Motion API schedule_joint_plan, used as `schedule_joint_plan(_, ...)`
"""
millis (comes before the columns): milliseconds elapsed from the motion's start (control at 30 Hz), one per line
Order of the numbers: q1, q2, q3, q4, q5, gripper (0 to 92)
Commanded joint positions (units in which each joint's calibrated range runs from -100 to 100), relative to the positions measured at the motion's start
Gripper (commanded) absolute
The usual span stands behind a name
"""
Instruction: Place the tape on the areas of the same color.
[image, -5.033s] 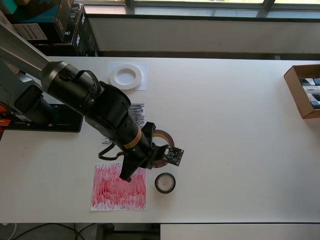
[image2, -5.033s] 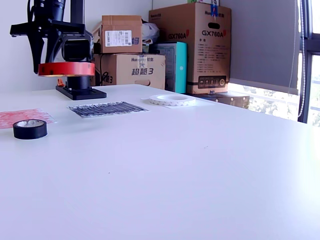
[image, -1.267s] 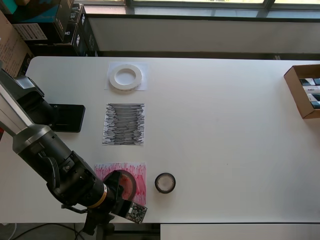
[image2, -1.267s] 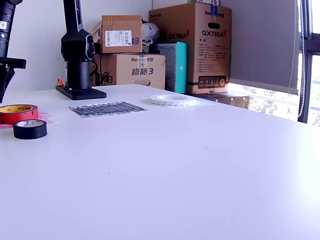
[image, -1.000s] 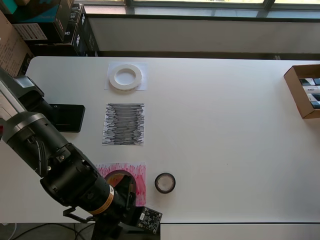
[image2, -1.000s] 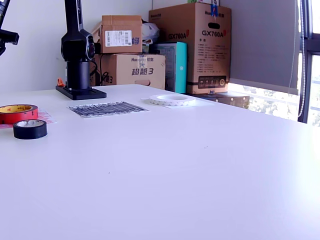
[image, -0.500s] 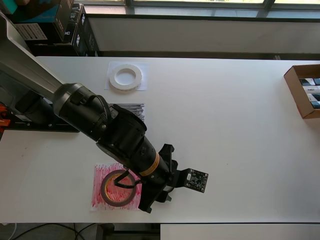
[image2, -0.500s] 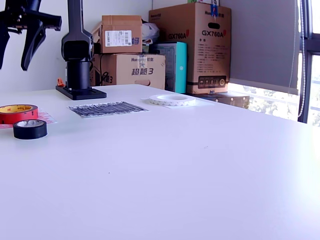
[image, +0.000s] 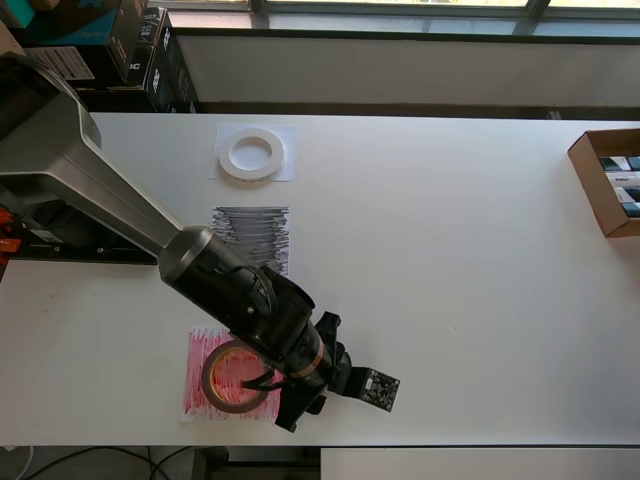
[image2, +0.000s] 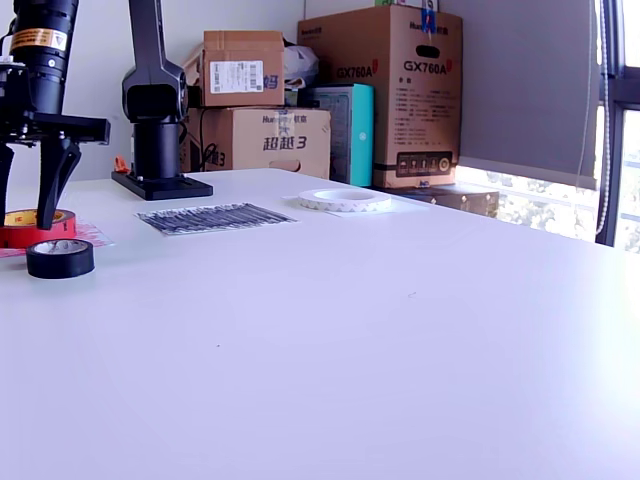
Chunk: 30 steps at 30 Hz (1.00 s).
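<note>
White ring at twelve o'clock on white sheet, red ring at six on red sheet: both done. Black sheet bare mid-table. Gripper spread wide, hanging over black ring, not yet gripped.

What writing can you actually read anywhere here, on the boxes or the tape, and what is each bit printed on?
"GX760A": big cardboard box, printed twice near its top.
"超越3", with a small "Huion"-like word above it that is too blurred to be sure: lower cardboard box.
White shipping label on the upper box: too small to read.
Red tape roll: dark marks on its yellow top, unreadable.
Fine print on the big box: too small to read.
</note>
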Motion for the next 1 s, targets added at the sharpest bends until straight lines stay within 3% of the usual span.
schedule_joint_plan(0, -0.4, 0.8, -0.4, 0.1, -0.4, 53.3)
schedule_joint_plan(767, -0.5, 2.9, -0.4, -0.2, -0.4, 53.3)
schedule_joint_plan(967, -0.5, 2.9, -0.4, -0.2, -0.4, 47.2)
